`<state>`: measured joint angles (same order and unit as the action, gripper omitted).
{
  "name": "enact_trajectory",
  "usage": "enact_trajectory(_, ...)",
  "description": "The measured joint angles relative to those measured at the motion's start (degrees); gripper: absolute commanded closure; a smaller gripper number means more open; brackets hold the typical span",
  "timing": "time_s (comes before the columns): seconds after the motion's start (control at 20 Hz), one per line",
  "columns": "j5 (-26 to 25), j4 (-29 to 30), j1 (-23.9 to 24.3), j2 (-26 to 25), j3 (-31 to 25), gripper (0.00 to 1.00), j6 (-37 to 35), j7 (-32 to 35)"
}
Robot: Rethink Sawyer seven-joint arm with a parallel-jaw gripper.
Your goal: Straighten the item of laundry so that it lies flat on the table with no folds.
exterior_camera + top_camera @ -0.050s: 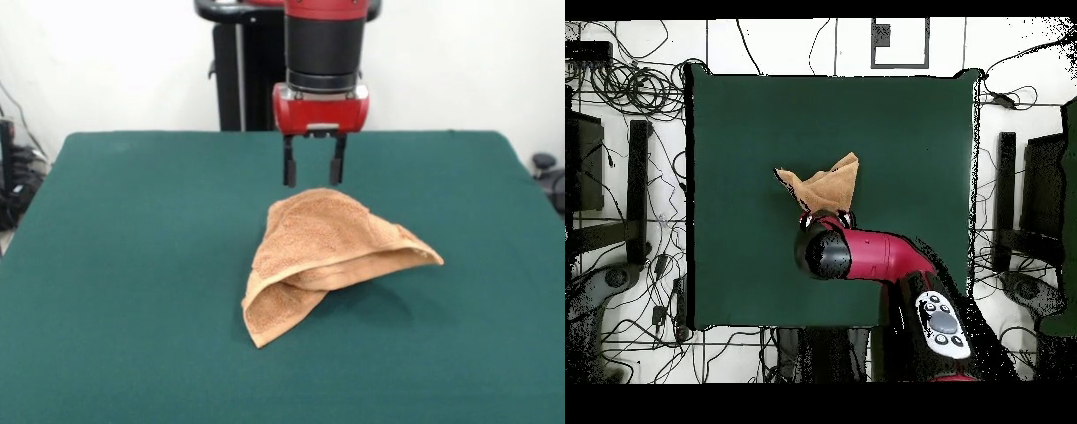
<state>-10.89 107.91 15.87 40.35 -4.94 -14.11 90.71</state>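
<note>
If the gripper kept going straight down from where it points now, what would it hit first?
Most likely the towel: the open gripper hangs just above its raised far edge. Depth is unclear; it might just miss and meet the table behind the towel.

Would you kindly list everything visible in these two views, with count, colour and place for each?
towel: one, orange-tan terry cloth, near the middle of the table, bunched and folded over itself with one edge lifted, not flat.
table: one, dark green cloth top, filling most of both views.
cables: many, black, strewn on the white floor around the table in the overhead view.
stands: several, black, on the floor at both sides of the table in the overhead view.
pedestal: one, black, behind the table's far edge in the front view.
arm: one, red and black, reaching over the table above the towel.
claw: one, black fingers on a red body, open, just above the towel's far edge, holding nothing.
</note>
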Motion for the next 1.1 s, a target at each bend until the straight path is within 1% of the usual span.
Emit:
enact_trajectory(0.7,0.02,1.2,0.0,-0.74,0.0,0.0,0.01,0.0)
enact_trajectory(0.95,0.02,3.99,0.01,2.42,-0.01,0.0,0.01,0.0)
enact_trajectory(1.0,0.02,5.64,0.1,4.45,0.01,0.0,0.0,-0.01)
enact_trajectory(1.1,0.04,7.0,0.15,6.35,0.02,0.0,0.0,-0.01)
